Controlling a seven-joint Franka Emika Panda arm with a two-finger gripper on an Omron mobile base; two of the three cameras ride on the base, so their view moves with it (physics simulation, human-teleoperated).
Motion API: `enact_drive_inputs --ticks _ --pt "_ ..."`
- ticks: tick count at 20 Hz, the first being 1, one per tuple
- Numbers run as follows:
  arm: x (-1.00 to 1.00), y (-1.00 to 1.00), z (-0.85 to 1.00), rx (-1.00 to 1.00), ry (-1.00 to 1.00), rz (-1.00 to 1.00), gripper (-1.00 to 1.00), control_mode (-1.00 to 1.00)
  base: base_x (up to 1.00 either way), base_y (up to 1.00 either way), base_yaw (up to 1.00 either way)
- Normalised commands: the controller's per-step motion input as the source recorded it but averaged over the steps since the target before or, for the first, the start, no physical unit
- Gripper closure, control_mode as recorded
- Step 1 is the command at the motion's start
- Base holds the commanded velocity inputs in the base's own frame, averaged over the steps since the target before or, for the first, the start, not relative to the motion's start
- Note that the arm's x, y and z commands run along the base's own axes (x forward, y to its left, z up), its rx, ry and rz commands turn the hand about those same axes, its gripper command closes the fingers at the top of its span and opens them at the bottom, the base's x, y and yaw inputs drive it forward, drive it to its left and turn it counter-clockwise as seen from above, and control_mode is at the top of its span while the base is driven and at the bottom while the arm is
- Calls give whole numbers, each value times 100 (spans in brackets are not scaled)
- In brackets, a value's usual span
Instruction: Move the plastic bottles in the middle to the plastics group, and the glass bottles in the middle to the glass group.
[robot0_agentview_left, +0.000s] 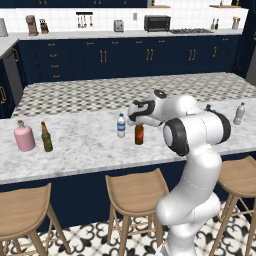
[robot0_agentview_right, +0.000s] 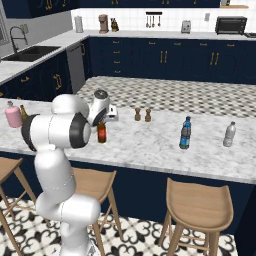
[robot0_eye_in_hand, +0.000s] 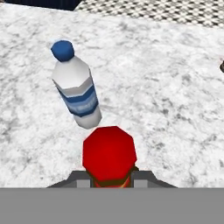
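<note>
My gripper (robot0_agentview_left: 139, 122) (robot0_agentview_right: 102, 122) is shut on the neck of the dark red-brown glass bottle (robot0_agentview_left: 139, 135) (robot0_agentview_right: 101, 134), which stands upright on the marble counter (robot0_agentview_left: 85, 145). In the hand view its red cap (robot0_eye_in_hand: 109, 153) sits between my fingertips. A clear water bottle (robot0_agentview_left: 121, 125) (robot0_eye_in_hand: 76, 92) with a blue cap and white-blue label stands just to its left. At the counter's left end are the pink flask (robot0_agentview_left: 24, 137) (robot0_agentview_right: 13, 114) and the olive-green bottle (robot0_agentview_left: 46, 137) (robot0_agentview_right: 22, 113). To the right stand a blue-tinted bottle (robot0_agentview_right: 185, 133) and a clear grey bottle (robot0_agentview_left: 239, 114) (robot0_agentview_right: 229, 134).
Two small brown shakers (robot0_agentview_right: 142, 115) stand on the counter behind the held bottle. Wooden stools (robot0_agentview_left: 135, 192) (robot0_agentview_right: 197, 207) line the counter's near side. A second marble counter (robot0_agentview_left: 125, 92) runs behind, with dark cabinets beneath.
</note>
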Motion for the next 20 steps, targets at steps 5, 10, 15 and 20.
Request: enact_drive_inputs --ticks 5,10,15,20 --pt "-47 0 32 2 -7 0 100 -100 0 0 0" --pt "-57 7 31 2 -9 1 100 -100 0 0 0" --pt "-51 30 20 0 -7 3 100 -100 0 0 0" --pt "-22 62 12 0 -1 6 100 -100 0 0 0"
